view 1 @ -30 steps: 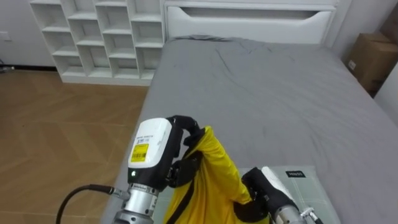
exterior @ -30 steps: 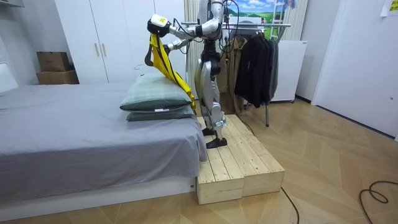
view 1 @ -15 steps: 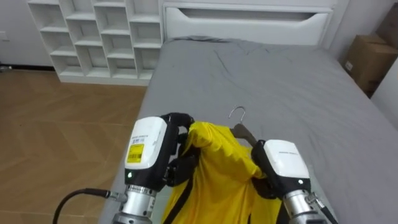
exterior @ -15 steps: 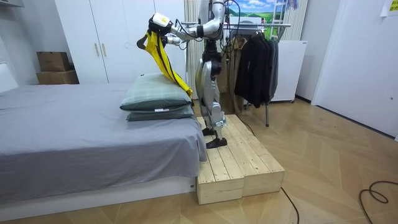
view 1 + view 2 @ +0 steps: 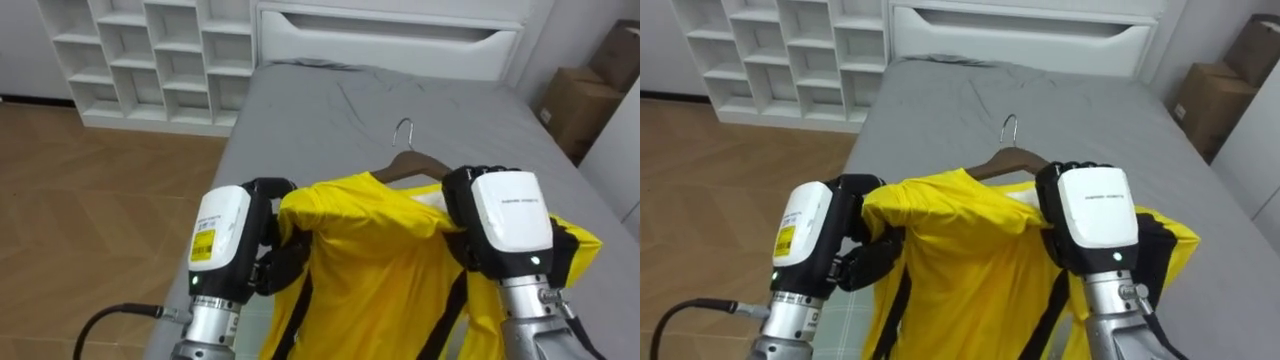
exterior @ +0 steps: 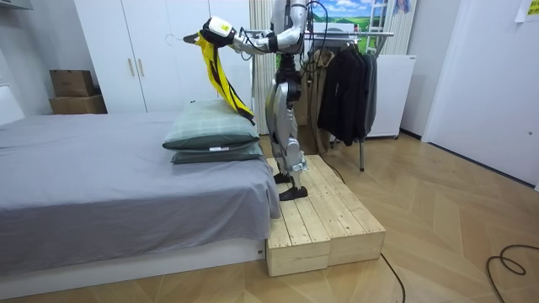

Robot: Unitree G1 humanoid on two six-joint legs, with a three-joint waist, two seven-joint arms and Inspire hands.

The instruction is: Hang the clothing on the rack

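Shirt point(image 5: 380, 260) shoulders crosswise, hanger point(image 5: 410, 162) hook toward headboard point(image 5: 390, 45).

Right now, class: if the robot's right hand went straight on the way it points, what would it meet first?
The yellow shirt on its wooden hanger, which the right hand grips. Beyond that the way looks free above the grey bed, as far as the white headboard; height is hard to judge.

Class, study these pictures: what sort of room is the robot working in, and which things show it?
Most likely a bedroom: a grey-sheeted bed with a white headboard, stacked pillows on it, and a clothes rack hung with dark garments behind the robot.
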